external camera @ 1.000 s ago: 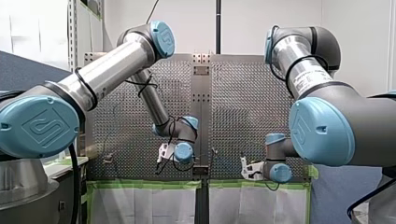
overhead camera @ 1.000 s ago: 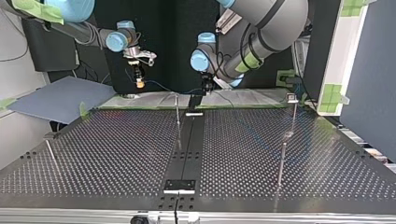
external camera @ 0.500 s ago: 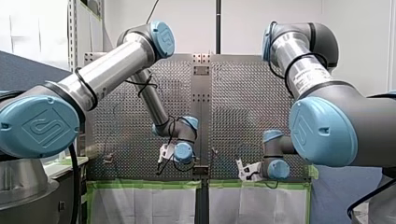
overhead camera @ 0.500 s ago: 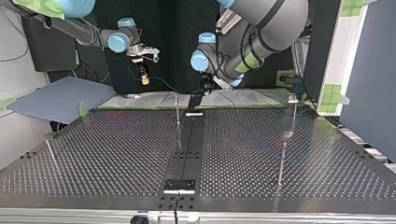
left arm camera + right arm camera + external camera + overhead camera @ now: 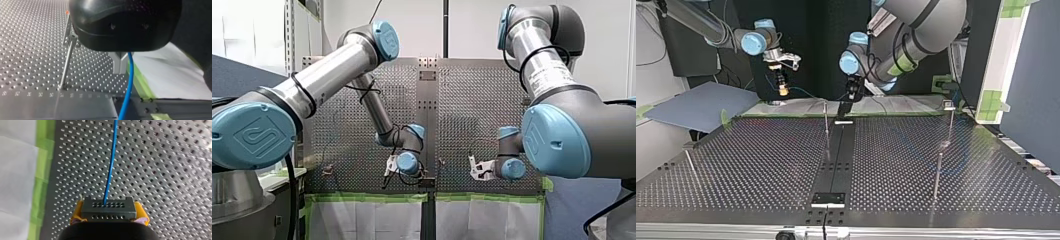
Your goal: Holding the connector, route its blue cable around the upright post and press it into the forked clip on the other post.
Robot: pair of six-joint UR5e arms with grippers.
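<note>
In the right wrist view my right gripper (image 5: 109, 216) is shut on a black connector (image 5: 108, 207), held between yellow pads (image 5: 76, 213). The blue cable (image 5: 110, 165) leaves the connector and runs ahead over the perforated table. In the top view my right gripper (image 5: 782, 91) hangs above the far edge at the view's left. My left gripper (image 5: 851, 95) is near the middle, and the cable runs between the two. In the left wrist view my left gripper (image 5: 120, 67) has its metal fingers shut, with the blue cable (image 5: 128, 85) passing down through them. A thin upright post (image 5: 66, 67) stands beside it.
Thin posts stand on the table (image 5: 761, 165): one near the middle (image 5: 826, 125), two at the top view's right (image 5: 950, 120) (image 5: 938, 172), and a leaning one at its left (image 5: 691, 165). Green tape (image 5: 362, 198) and white sheeting line the table's edge by the arms.
In the top view my right gripper has shifted only a little sideways with the connector. In the front view it has risen. My left gripper has shifted only slightly.
</note>
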